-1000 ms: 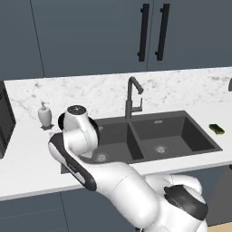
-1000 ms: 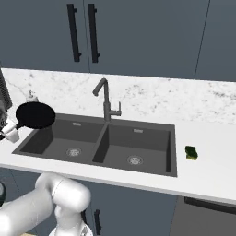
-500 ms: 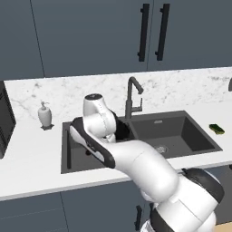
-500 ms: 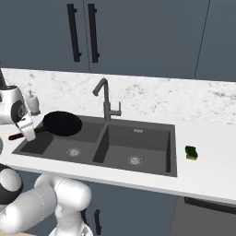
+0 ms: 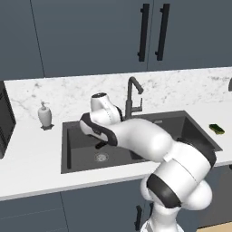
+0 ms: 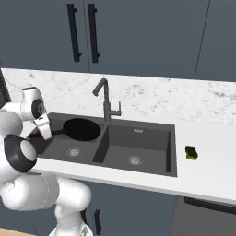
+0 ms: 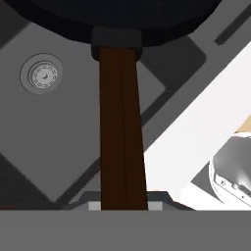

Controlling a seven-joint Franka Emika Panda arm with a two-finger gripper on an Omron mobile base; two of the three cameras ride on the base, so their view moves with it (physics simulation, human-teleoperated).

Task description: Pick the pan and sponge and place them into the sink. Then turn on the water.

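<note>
My pincer point(image 6: 46, 131) pinches the long handle of the round black frying pan point(image 6: 82, 129), held over the dark grey double-basin sink's point(image 6: 138, 161) left basin, unreleased. The yellow-green sponge point(image 6: 191, 152) lies on the white counter point(image 6: 203, 175). The dark metal tap point(image 6: 107, 100) is untouched.

The pan point(image 6: 81, 129) looks matt black like coated metal, and its handle point(image 7: 122, 132) is a smooth dark reddish-brown, like wood. The sink point(image 6: 152, 146) is a matt dark grey with 2 shiny metal drains, set in a plain white counter point(image 6: 216, 138) with a grey-veined marble backsplash behind it. The faucet point(image 5: 133, 96) looks like dark brushed metal, the sponge point(image 6: 191, 152) has a dull yellow body under a green top, and the cabinet doors point(image 5: 90, 36) are matt blue-grey.
</note>
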